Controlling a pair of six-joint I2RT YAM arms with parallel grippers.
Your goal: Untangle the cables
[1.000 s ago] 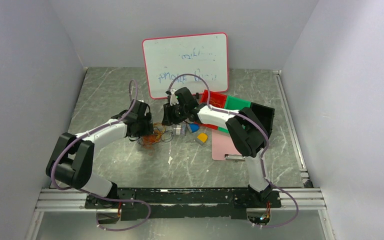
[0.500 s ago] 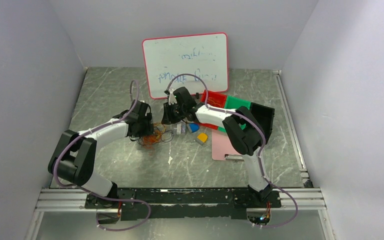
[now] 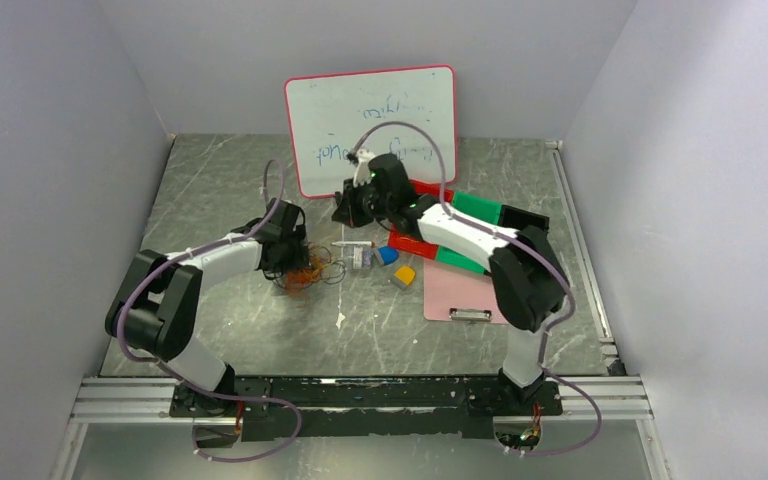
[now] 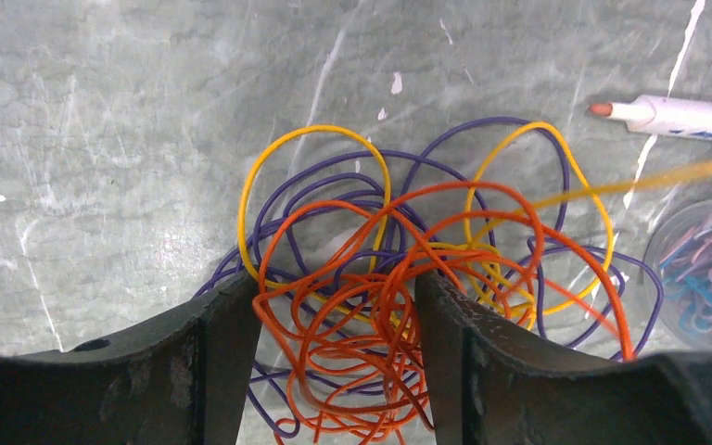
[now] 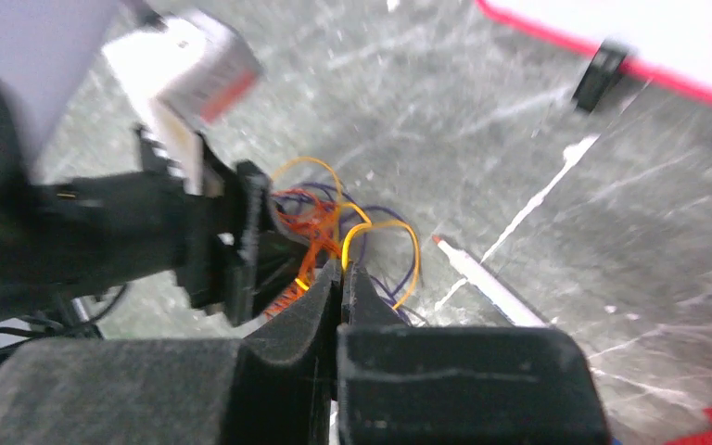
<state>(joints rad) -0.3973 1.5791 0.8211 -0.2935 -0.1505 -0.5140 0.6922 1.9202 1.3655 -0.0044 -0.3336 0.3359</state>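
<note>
Mid-untangle: cables (image 4: 399, 306) lie on desk (image 3: 260, 180) just left of the marker (image 4: 686, 116). Left gripper (image 4: 329, 371) fingers spread, straddling the orange loops. Right gripper (image 5: 341, 287) fingers pressed together, apparently pinching a yellow strand running taut from the tangle. Next prob: left clamps, right pulls away. Pinch point hidden, right wrist view blurry.
</note>
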